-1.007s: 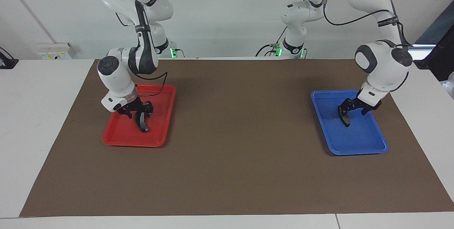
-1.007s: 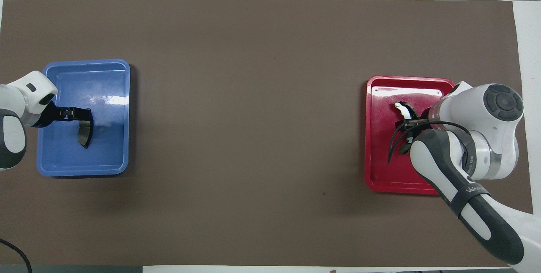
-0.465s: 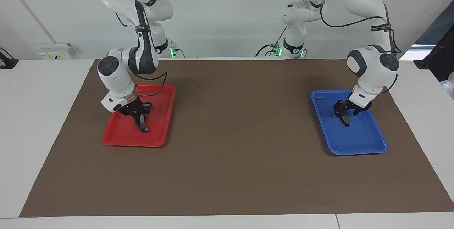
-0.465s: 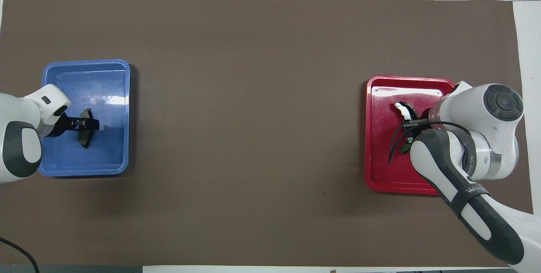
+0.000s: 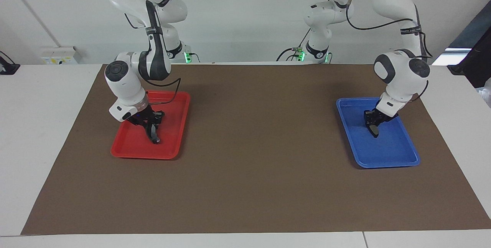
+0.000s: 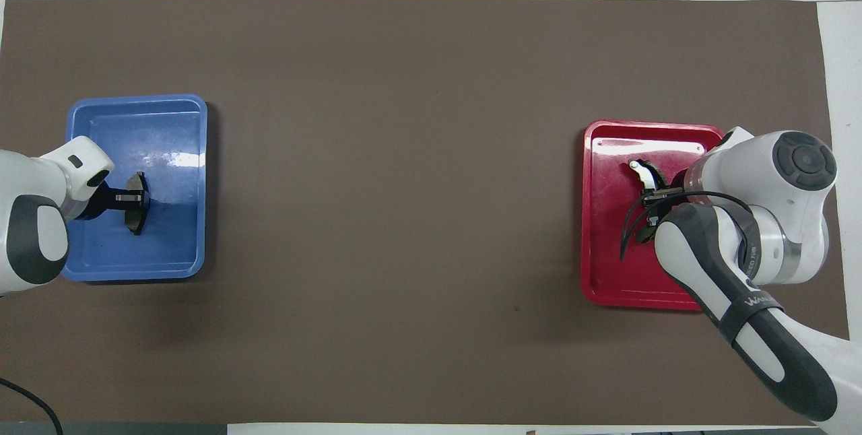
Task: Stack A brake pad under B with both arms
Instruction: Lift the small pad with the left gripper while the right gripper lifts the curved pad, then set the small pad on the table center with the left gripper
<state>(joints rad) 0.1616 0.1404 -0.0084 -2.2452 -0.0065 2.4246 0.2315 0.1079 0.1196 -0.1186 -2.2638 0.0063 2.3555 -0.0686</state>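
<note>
The short lens-shaped A brake pad point(image 5: 375, 132) stands on edge in the blue tray point(image 5: 387, 152) at the left arm's end of the table. My left gripper point(image 5: 373, 124) is down in that tray, shut on the pad; both show in the overhead view: pad point(image 6: 137, 219), gripper point(image 6: 128, 198). The longer crescent pad B point(image 5: 155, 136) is in the red tray point(image 5: 130, 146) at the right arm's end. My right gripper point(image 5: 151, 125) is shut on it, low in the tray. In the overhead view B's pale end point(image 6: 644, 174) shows; the right arm hides most of the rest.
A brown mat point(image 5: 261, 144) covers the table between the two trays. The blue tray point(image 6: 168, 246) and the red tray point(image 6: 606, 266) hold nothing else that I can see. White table shows around the mat.
My left gripper's fingers, spread wide a second ago, have closed on the short pad. My right gripper's fingers have narrowed onto the crescent pad. Both pads stay down in their trays.
</note>
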